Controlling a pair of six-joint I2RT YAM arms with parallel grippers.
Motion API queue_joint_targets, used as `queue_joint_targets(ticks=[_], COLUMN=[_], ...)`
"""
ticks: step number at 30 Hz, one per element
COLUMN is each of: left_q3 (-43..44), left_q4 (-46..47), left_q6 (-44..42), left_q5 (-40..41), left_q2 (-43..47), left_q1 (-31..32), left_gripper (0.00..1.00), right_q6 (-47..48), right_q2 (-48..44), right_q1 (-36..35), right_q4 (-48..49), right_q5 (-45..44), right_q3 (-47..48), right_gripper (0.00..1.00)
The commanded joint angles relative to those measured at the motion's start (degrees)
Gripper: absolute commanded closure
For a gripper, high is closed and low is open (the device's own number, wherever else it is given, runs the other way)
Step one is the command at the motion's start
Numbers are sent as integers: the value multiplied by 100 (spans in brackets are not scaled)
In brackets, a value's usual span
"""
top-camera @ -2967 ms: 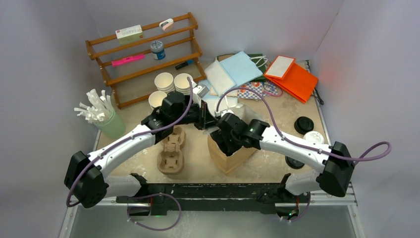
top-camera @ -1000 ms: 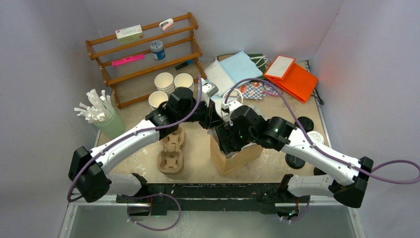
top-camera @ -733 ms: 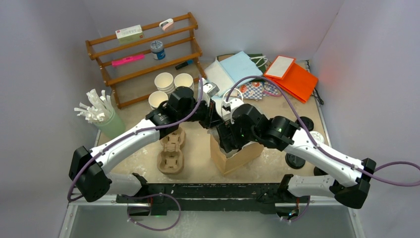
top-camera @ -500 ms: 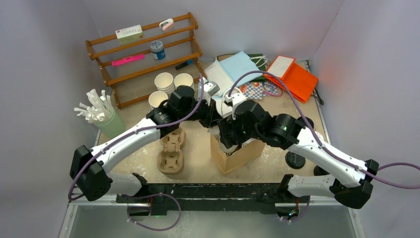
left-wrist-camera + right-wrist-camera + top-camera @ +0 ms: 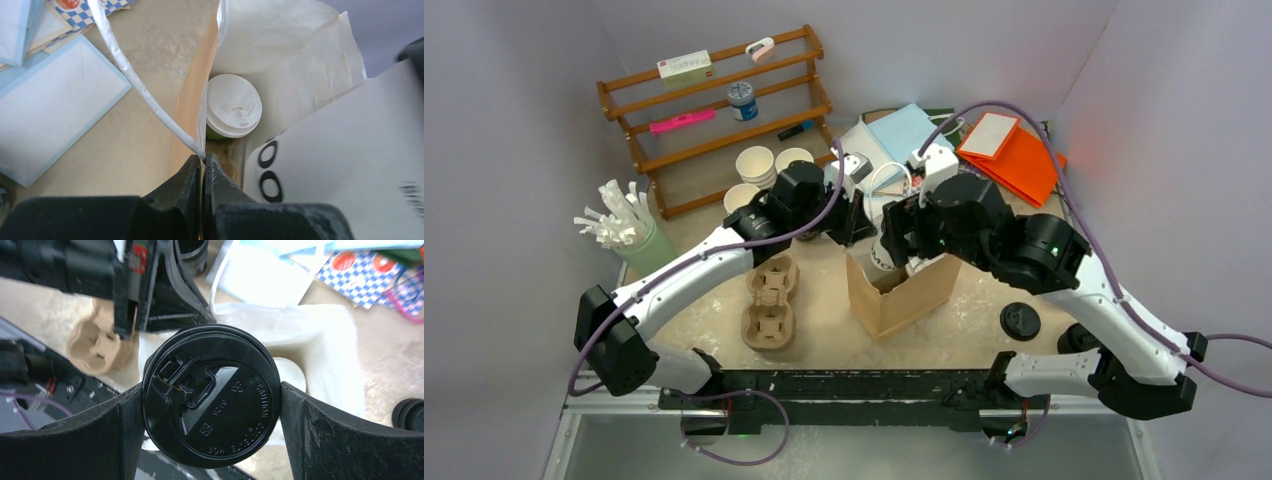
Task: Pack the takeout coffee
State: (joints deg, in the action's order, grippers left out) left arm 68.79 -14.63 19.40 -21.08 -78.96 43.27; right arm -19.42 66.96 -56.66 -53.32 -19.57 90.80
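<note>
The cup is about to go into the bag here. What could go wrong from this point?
1. The right gripper holds the black-lidded cup over the paper bag, where a white-lidded cup already stands. From the right wrist the lids partly overlap, so a straight descent may land one on the other.
2. The left gripper pinches only a thin edge of the bag's rim beside the handle; if it slips, the mouth could fold in on the cup.
</note>
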Motion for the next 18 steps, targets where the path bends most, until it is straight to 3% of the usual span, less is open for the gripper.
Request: queue_joint_targets(ticks=[1,8,12,18], left_q3=[672,1136,1260,1406], left_q4=[-320,-320,-338,-376], left_q6=[-468,-651,-684,-771], left_q5=[612,922,1067,1639], left_q2=[-160,-495,-656,-726], left_q1=[11,-10,-39,-189], left_gripper=[100,100,96,95], right_q6=[411,884,726,320], right_q2=[119,621,570,374], right_q1=[-6,-6,-10,-5], right_q4=[-25,214,43,-615], right_q5=[-732,-743,-549,755], right_q3=[913,2205,2287,2275], right_gripper=[10,12,14,15])
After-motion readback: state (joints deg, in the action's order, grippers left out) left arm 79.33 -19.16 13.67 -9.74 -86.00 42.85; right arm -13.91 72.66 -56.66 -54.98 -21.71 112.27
